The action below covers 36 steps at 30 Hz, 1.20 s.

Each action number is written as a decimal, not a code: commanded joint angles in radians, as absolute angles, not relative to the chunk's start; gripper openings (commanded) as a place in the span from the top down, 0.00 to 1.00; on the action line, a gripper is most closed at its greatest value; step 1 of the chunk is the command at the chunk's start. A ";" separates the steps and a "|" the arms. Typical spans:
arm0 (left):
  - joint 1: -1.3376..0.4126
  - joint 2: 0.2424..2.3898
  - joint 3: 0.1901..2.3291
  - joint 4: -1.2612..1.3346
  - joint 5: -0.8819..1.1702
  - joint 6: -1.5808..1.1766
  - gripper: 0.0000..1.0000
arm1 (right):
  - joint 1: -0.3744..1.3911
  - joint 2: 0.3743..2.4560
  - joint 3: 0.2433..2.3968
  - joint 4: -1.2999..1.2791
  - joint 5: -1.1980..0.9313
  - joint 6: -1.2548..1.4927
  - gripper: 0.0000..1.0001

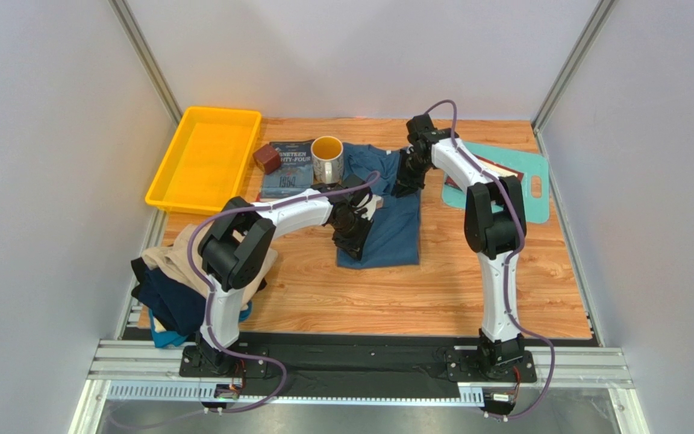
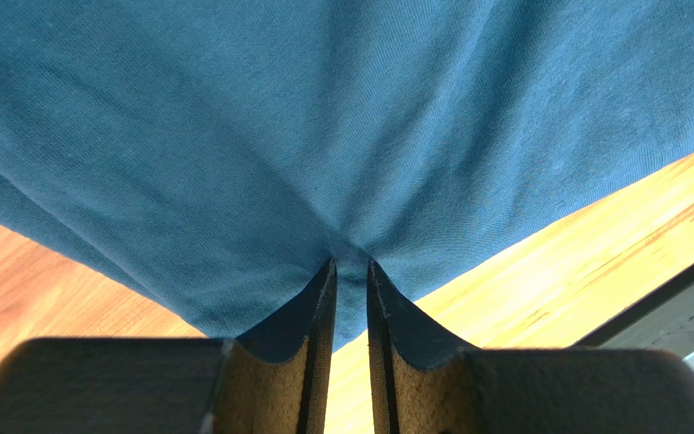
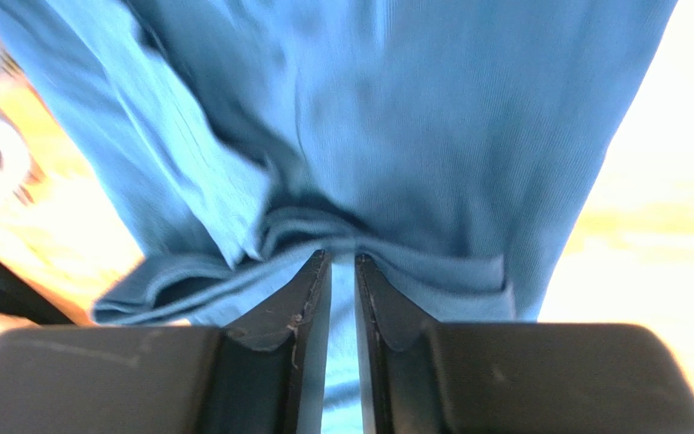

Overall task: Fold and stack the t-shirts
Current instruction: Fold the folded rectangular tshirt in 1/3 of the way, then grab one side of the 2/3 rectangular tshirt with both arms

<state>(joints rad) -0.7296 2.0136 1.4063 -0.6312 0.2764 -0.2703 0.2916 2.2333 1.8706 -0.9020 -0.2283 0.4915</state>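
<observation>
**Asker:** How far along does the shirt folding look?

**Describer:** Early, by the look of it. On the wooden table (image 1: 468,289), one large teal-blue t-shirt (image 1: 394,226) stretches between the two grippers. It has been narrowed to a long panel, so it seems only partly folded.

**Asker:** And the other shirts?

**Describer:** They sit in a heap well to the left of the left gripper (image 2: 351,271), close to that arm's base. A beige t-shirt (image 1: 174,258) is on top, a dark navy t-shirt (image 1: 165,303) lies beneath it, and a sliver of a bright light blue t-shirt (image 1: 166,340) shows lowest. All three look crumpled. No folded stack shows anywhere.

**Asker:** What are the grippers doing?

**Describer:** The left gripper is pinched onto the teal shirt's edge, and the cloth puckers at its fingertips. The right gripper (image 3: 342,262) is clenched on bunched layers at the shirt's far end. This fold probably needs finishing, and three more shirts and the stacking are left.
</observation>
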 commanded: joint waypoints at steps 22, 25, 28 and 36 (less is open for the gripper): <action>-0.603 1.786 1.465 -0.776 0.201 -0.238 0.52 | 0.244 1.753 1.413 -0.916 -0.497 0.425 0.44; -0.604 1.789 1.454 -0.764 0.213 -0.224 0.53 | 0.278 1.758 1.399 -0.908 -0.488 0.430 0.45; -0.603 1.828 1.468 -0.762 0.268 -0.238 0.54 | 0.310 1.779 1.396 -0.911 -0.488 0.430 0.45; -0.655 1.928 1.468 -0.700 0.324 -0.252 0.56 | 0.341 1.845 1.296 -0.894 -0.465 0.413 0.48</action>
<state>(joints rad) -0.6228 1.8935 1.4487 -0.7433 0.2840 -0.2523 0.3378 1.8011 1.3472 -0.9253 -0.4732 0.4210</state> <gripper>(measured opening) 0.442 0.528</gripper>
